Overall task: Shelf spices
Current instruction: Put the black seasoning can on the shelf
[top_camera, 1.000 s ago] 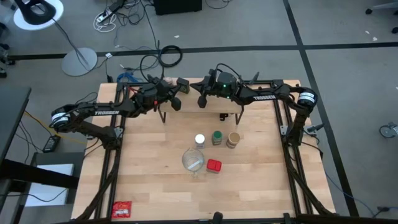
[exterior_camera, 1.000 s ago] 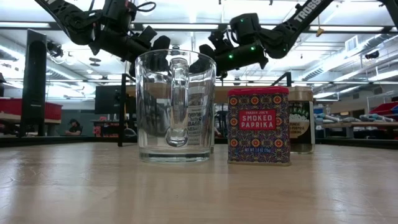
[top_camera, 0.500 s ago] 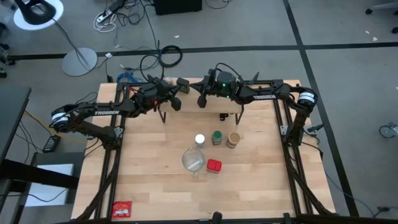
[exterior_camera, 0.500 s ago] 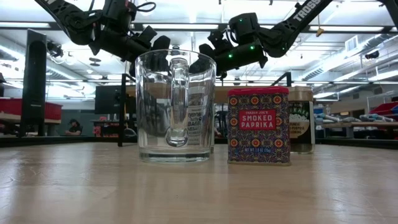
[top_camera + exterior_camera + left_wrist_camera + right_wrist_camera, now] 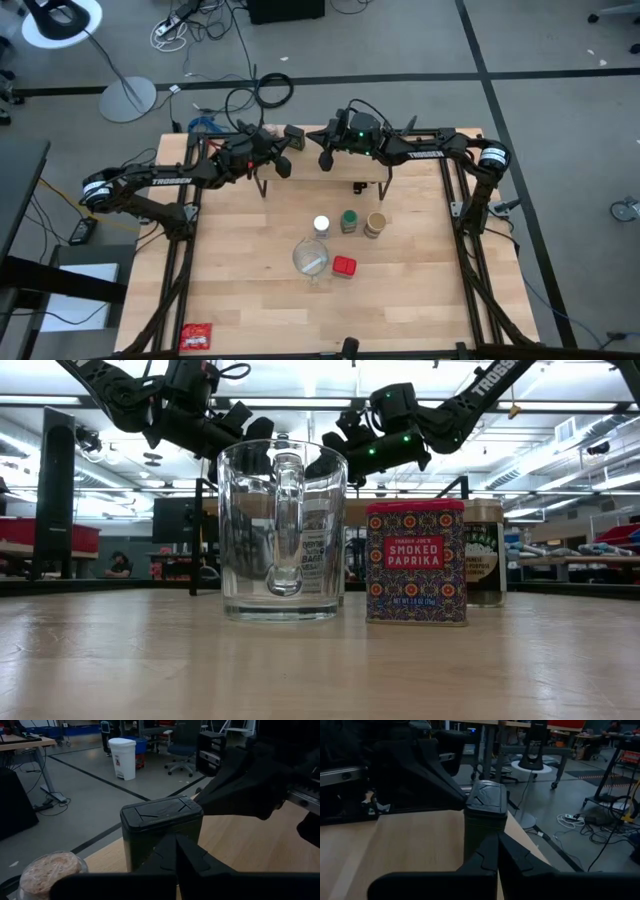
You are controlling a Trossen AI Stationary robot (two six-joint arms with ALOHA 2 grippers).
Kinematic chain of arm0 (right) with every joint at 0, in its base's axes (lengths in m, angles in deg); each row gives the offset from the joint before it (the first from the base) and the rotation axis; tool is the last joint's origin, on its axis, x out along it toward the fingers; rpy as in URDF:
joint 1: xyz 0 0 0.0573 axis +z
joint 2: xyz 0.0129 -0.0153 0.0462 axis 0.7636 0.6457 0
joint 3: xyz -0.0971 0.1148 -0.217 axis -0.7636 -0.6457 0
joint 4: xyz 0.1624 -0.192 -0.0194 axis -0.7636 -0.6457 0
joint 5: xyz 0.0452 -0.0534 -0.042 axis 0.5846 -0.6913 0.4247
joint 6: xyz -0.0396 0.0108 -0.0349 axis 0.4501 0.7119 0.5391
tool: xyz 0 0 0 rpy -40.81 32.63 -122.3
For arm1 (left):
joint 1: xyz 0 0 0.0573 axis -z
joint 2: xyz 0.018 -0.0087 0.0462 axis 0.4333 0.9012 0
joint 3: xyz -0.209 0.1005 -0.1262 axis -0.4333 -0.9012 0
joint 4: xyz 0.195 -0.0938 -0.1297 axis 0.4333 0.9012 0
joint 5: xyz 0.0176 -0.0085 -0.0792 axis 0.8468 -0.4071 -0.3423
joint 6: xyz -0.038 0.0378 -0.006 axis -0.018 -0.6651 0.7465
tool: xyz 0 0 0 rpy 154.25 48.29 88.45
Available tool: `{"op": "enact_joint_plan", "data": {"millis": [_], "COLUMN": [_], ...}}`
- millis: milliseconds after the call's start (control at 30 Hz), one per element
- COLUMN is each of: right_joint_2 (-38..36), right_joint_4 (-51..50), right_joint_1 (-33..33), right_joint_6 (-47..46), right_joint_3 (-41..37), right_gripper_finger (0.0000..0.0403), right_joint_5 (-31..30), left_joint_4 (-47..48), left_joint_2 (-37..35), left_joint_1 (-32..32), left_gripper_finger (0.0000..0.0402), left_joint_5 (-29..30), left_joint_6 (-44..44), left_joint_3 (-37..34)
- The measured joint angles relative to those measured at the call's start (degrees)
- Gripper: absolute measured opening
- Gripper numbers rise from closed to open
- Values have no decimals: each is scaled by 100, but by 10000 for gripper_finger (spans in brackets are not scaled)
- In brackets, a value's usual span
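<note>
The shelf [image 5: 350, 174] stands at the table's far middle. On its plank top [image 5: 410, 845] stands the dark green tin [image 5: 298, 141], upright, near the plank's far edge. The tiny brownish jar [image 5: 50, 870] stands beside it. My left gripper [image 5: 283, 163] is shut, with its tips just before one side of the tin [image 5: 160, 825]. My right gripper [image 5: 325, 160] is shut, with its tips just before the opposite side [image 5: 485, 815]. The white-lidded jar [image 5: 321, 225], green-lidded jar [image 5: 349, 221], tan-lidded jar [image 5: 375, 225] and red tin [image 5: 344, 266] stand on the table. My left gripper points level at the lower side wall of the dark green tin [image 5: 150, 851]; its own fingers hide whether the tips touch the tin. My right gripper points level at the opposite side wall [image 5: 476, 845]; whether its tips touch the tin I cannot tell.
A clear glass mug [image 5: 310, 258] stands by the red tin [image 5: 415, 560] at mid table. A flat red packet [image 5: 196, 336] lies at the near left corner. The two arms face each other closely over the shelf. Bare tabletop lies to the left and right.
</note>
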State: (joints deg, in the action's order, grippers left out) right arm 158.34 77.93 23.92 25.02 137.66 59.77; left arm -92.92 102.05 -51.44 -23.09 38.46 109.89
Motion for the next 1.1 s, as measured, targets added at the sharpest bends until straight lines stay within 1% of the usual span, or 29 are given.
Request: {"op": "enact_joint_plan", "data": {"millis": [100, 200, 333, 467, 600, 700, 833, 900, 1000, 1100], "right_joint_2": [0, 0, 0, -37, -66, -70, -4, 222, 822, 1323], "right_joint_4": [92, 431, 302, 140, -504, -1198, -2097, -2660, -3682, -4475], "right_joint_1": [5, 66, 152, 325, 470, 520, 462, 397, 327, 297], "right_joint_6": [18, 37, 53, 305, 561, 860, 921, 875, 769, 976], "right_joint_3": [0, 35, 321, 790, 1663, 2502, 3754, 4466, 5509, 6114], "right_gripper_finger": [0, 0, 0, 0, 0, 0, 0, 0, 0, 0], "right_joint_5": [11, 24, 56, 43, 91, 173, 366, 439, 561, 583], "left_joint_4": [0, 0, 1, 2, 6, 7, 3, 1, -34, -109], "left_joint_2": [0, 0, 0, 0, 0, 0, 0, 0, 0, 0], "left_joint_1": [0, 0, 2, 0, 2, 2, 2, 2, 2, 2], "left_gripper_finger": [1, 1, 1, 1, 1, 1, 1, 1, 1, 1], "left_joint_5": [0, 0, 0, -32, -43, -43, -44, -44, -44, -44], "left_joint_6": [0, 2, 2, 2, 2, 2, 2, 3, 4, 110], "left_joint_3": [0, 0, 0, 0, 0, 0, 0, 0, 0, 0]}}
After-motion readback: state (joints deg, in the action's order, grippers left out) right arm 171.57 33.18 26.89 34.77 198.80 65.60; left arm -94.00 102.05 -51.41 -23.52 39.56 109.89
